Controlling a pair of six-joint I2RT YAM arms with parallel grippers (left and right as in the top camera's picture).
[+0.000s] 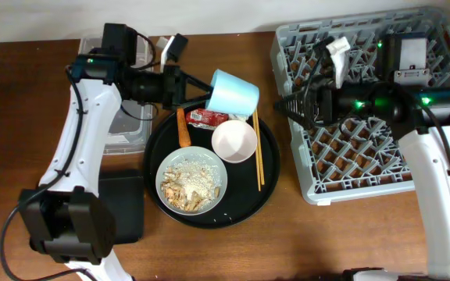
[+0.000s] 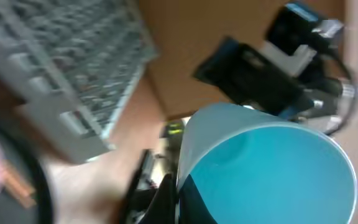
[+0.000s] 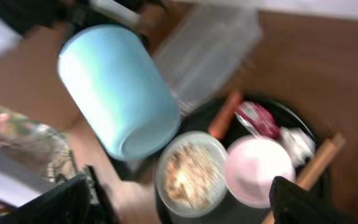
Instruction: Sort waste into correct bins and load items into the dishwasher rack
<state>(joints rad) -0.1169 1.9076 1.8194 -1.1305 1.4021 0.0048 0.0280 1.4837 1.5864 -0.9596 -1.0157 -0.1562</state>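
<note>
My left gripper [image 1: 201, 92] is shut on the rim of the light-blue cup [image 1: 234, 92] and holds it on its side above the round tray's far edge; the left wrist view shows the cup [image 2: 272, 168] pinched between the fingers [image 2: 178, 199]. My right gripper [image 1: 283, 105] is open and empty at the grey rack's [image 1: 350, 168] left edge, facing the cup [image 3: 120, 87]. On the tray lie the grey plate [image 1: 191, 181] with rice scraps, the white-pink bowl [image 1: 234, 142], chopsticks [image 1: 257, 152], carrot [image 1: 183, 129], red wrapper [image 1: 208, 117] and tissue [image 3: 297, 142].
The large round black tray [image 1: 244, 199] sits mid-table. The clear tub [image 1: 131, 133] is at the left under my left arm. The shallow black tray [image 1: 123, 204] lies in front of it. The rack fills the right side.
</note>
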